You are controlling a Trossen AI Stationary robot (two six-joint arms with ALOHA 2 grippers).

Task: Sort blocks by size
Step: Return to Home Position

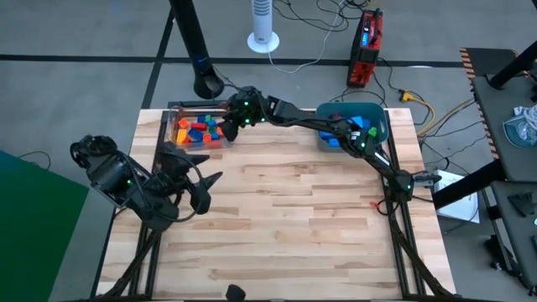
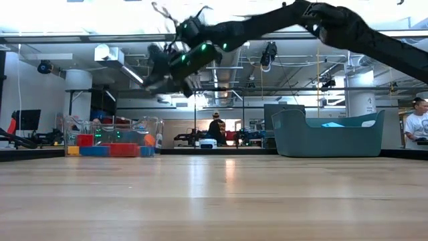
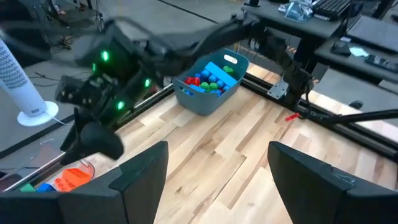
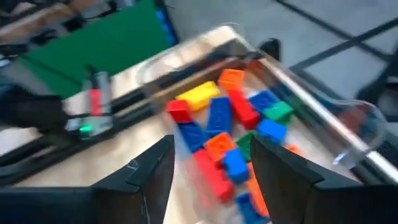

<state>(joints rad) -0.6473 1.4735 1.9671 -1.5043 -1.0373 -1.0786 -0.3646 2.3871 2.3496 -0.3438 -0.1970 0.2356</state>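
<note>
**Right gripper empty above the clear box of blocks**

The right arm reaches across the far side of the table, and the right gripper hangs above the near edge of the clear box at the far left corner. In the right wrist view its two fingers stand apart with nothing between them, and the box shows just beyond them. The low view shows this gripper high above the table, well clear of the box.

The blocks lie in a loose heap inside the clear box: red, blue, yellow, orange and green pieces, touching and overlapping. More blocks sit in the teal tub at the far right of the table, mostly blue, red and green.

The left gripper waits over the left part of the table, nearer the front than the box. Its fingers are spread wide and hold nothing.
</note>
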